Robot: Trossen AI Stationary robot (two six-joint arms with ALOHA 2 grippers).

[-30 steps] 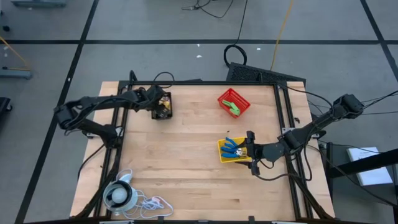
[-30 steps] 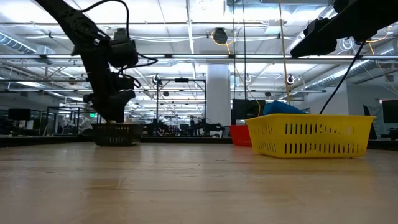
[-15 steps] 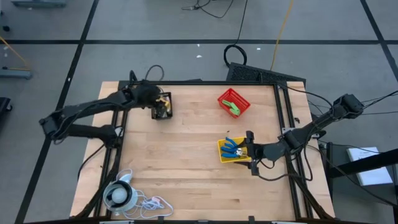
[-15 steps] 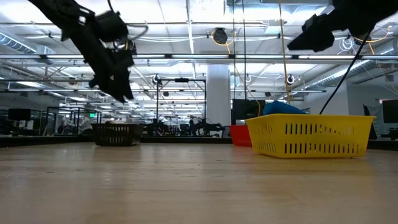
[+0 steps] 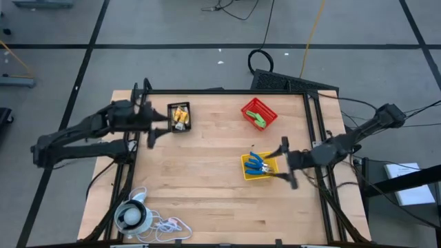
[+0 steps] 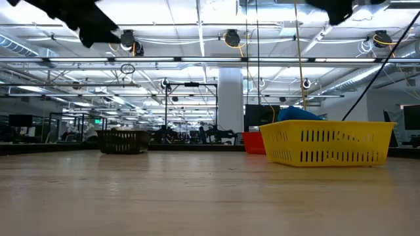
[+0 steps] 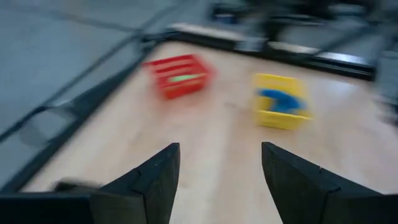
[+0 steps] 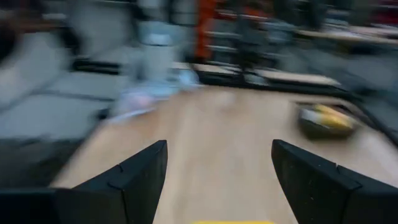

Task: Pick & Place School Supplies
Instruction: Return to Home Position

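While both of my arms hang above the tabletop (image 5: 207, 186), my left end effector (image 5: 155, 126) sits over its left edge, just beside the black bin (image 5: 170, 110), with its fingers (image 7: 155, 180) spread wide and nothing between them. My right end effector (image 5: 287, 164) hovers at the opposite side, just beside the yellow bin (image 5: 256, 177), and its fingers (image 8: 137, 180) are likewise parted wide and hold nothing. Behind each one, the dark arm stretches back out past the tabletop's side. Every school supply I can see lies in a bin: the yellow crayon packs (image 5: 180, 117) are in the black bin, the blue-handled tools (image 5: 256, 163) are piled in the yellow bin, and the green blocks (image 5: 259, 118) are in the red bin (image 5: 268, 108), which stands near the back edge, apart from the other two. Seen from tabletop height, the blue handles rise above the yellow bin's rim, the red bin shows just behind it, and the black bin stands well off to the other side. Near the front left corner lies a white round object (image 5: 131, 217) with its cord looped beside it.
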